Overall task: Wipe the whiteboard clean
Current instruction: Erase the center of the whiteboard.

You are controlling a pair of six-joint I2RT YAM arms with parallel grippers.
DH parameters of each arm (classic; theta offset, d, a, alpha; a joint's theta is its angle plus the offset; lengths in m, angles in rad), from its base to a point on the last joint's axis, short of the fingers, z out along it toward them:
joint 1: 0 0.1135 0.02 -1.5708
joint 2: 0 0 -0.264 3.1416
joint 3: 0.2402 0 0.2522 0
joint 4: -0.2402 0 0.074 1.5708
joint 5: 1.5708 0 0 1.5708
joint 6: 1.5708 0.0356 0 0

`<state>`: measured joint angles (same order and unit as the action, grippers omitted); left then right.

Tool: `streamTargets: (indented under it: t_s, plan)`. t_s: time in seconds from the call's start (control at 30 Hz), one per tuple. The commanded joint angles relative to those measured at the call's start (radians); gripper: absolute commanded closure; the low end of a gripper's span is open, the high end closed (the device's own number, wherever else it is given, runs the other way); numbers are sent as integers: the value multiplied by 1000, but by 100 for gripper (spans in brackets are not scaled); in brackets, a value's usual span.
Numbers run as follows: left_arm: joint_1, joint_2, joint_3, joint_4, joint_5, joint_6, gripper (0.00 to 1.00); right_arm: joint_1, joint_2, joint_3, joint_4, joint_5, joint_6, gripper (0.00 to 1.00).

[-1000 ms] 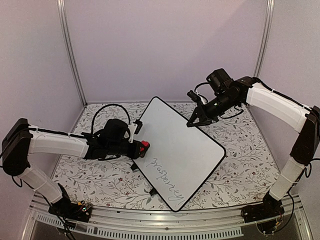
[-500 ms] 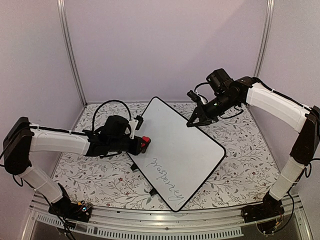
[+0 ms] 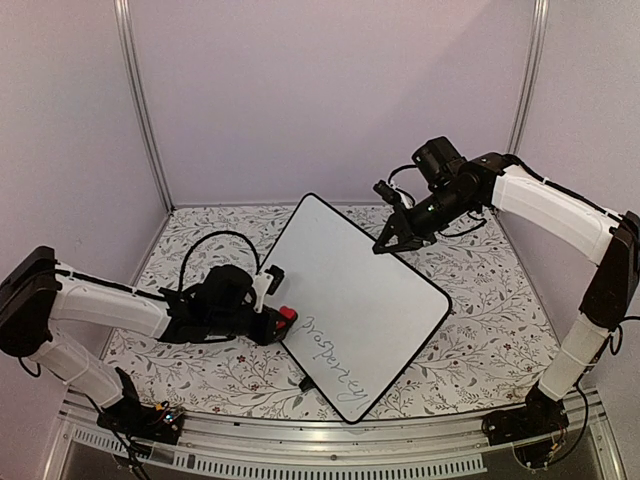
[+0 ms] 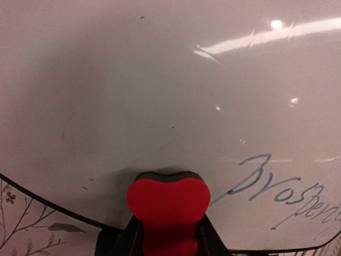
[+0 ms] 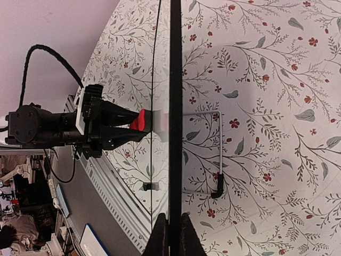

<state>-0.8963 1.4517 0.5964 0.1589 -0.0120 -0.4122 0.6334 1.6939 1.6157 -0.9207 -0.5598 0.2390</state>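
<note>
Sliding toward the near edge of the tabletop [image 3: 480,330], the left gripper [image 3: 280,322] has carried the red eraser [image 3: 286,315] along the left rim of the whiteboard [image 3: 360,270], closer to the handwriting [image 3: 335,352]. From above, the whiteboard lies diagonally across the tabletop's middle, one corner near the front edge. The right gripper [image 3: 385,245] pinches its far-right rim, probably to steady it against wiping.

In the left wrist view, the jaws clamp the red eraser. Its pad appears pressed on the board just left of the first letter, and the writing is not yet erased.

In the right wrist view, the fingers are closed tight on the black rim, seen edge-on.
</note>
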Motion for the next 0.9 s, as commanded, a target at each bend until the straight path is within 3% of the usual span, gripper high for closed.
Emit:
streamTargets:
  t_s: [0.0, 0.3, 0.87]
  plan:
    - [-71, -5, -43, -29, 32, 6, 100, 38, 38, 3, -23, -34, -73, 100]
    - [-95, 28, -20, -135, -30, 4, 100, 39, 31, -3, -20, -31, -76, 100]
    - [-143, -5, -56, -228, -7, -35, 100, 38, 23, 0, -21, -26, -75, 100]
